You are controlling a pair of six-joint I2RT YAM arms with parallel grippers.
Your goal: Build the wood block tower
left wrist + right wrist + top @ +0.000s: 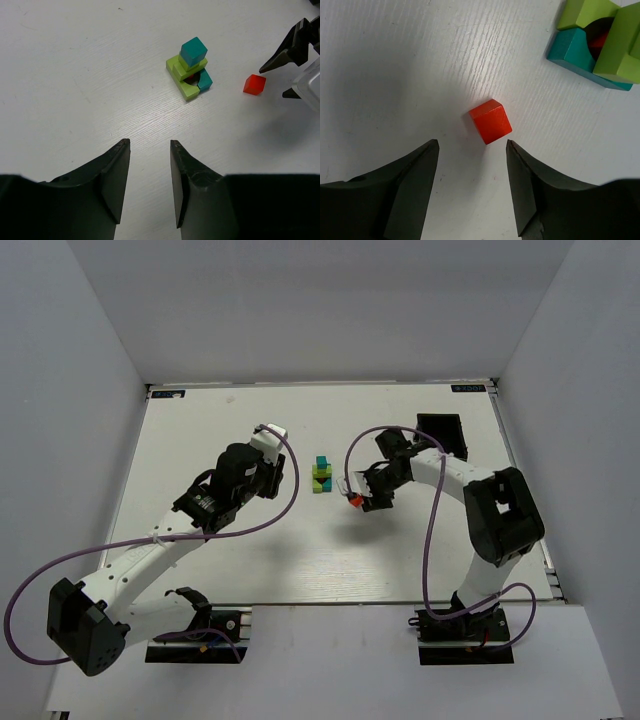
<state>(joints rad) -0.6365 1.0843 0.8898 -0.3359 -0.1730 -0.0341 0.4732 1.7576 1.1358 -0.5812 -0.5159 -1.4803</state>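
The wood block tower (322, 475) stands mid-table: lime-yellow and teal blocks at the base around a red piece, a green block above, and a teal cube (194, 51) on top. A loose red cube (490, 120) lies on the table to its right. My right gripper (472, 142) is open just short of that cube, which sits beyond the fingertips and untouched. My left gripper (149, 143) is open and holds nothing, set back to the left of the tower (190, 70). In the left wrist view the red cube (254, 84) shows beside the right gripper's fingers (292, 47).
A black rectangular tray (442, 432) sits at the back right behind the right arm. White walls close in the table on three sides. Purple cables loop off both arms.
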